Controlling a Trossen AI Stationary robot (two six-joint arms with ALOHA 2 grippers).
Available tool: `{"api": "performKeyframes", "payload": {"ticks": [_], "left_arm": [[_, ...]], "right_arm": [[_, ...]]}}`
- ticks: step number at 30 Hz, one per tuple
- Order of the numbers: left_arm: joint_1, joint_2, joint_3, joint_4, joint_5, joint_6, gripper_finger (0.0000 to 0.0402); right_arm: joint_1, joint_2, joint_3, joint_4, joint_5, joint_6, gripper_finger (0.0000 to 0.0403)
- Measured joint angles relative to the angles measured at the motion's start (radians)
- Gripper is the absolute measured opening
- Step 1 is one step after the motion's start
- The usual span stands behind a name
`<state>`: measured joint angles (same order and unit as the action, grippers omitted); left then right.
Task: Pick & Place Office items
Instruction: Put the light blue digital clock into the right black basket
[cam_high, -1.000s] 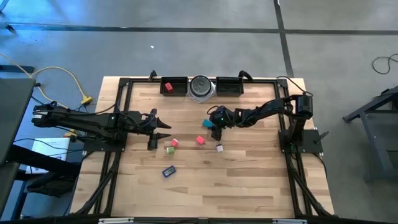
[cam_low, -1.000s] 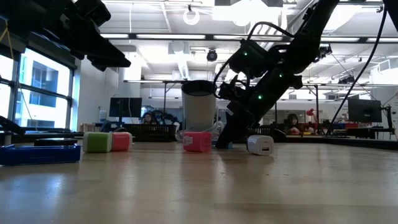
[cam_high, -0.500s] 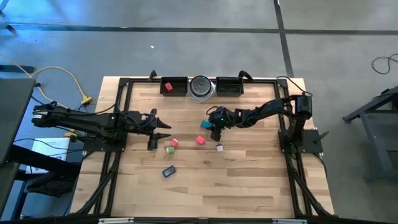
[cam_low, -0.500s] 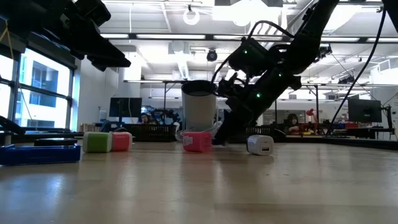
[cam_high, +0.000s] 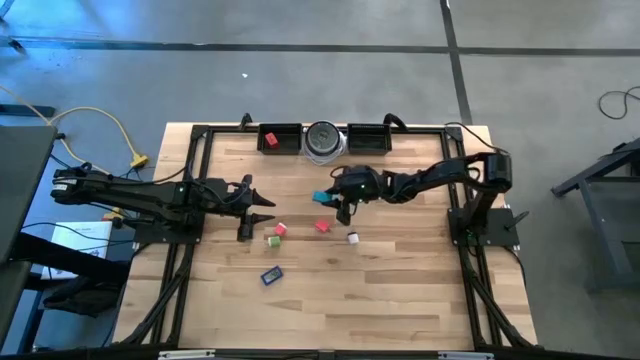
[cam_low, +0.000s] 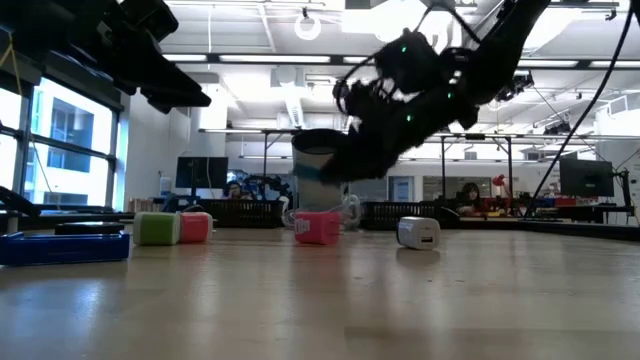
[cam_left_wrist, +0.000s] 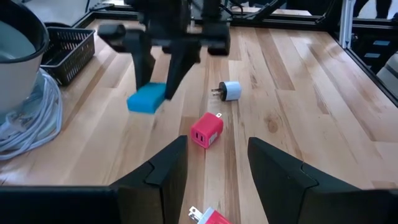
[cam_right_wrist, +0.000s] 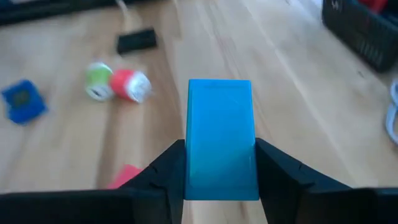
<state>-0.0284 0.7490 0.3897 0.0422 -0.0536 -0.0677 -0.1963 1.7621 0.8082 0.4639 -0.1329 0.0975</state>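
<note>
Above mid-table, right gripper (cam_high: 330, 197) clamped on teal block (cam_right_wrist: 219, 137), left gripper (cam_high: 262, 210) idle, part-open, empty at left; possible slip through shallow pinch.

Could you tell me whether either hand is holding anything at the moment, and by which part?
The right hand holds the teal block, clamped by its two long sides near one end, lifted clear of the table. The left hand holds nothing.
</note>
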Motion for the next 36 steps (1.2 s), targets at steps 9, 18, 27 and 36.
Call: {"api": "performKeyframes", "payload": {"ticks": [9,18,27,36], "left_arm": [[0.0,0.0,0.0,0.067,-0.002,-0.013,0.0163],[0.02,0.032,0.0,0.215,-0.002,-0.105,0.0163],[0.125,0.297,-0.001,0.544,0.173,-0.308,0.0163],[0.211,0.496,-0.001,0.876,0.325,-0.52,0.0163]], "right_arm": [[0.068,-0.183,0.0,-0.005,0.03,-0.109,0.0141],[0.199,-0.215,0.0,-0.06,0.332,-0.295,0.0141],[0.255,-0.216,0.044,-0.123,0.499,-0.409,0.0141],[0.28,-0.215,0.068,-0.183,0.539,-0.449,0.0141]]}}
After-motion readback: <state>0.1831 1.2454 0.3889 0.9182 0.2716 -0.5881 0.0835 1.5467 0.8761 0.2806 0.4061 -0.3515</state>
